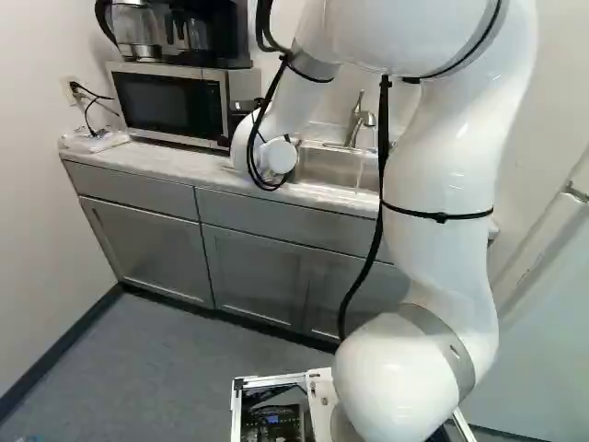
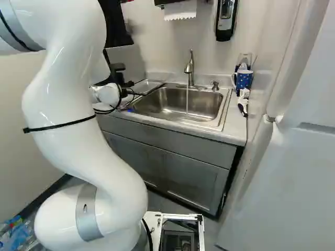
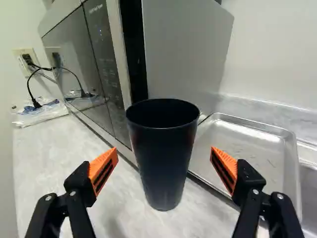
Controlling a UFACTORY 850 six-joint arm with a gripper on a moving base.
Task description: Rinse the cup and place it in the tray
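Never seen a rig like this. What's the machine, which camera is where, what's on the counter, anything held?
It's one white robot arm on a moving base. Two views come from cameras on that base, behind the arm, one to its left and one to its right. The third, from the wrist, looks along the black gripper.

On the counter, a dark cup stands upright near the microwave and a shallow metal tray. The sink is set in farther along, with water running from the faucet.

Nothing is held: the gripper is open, the cup untouched.
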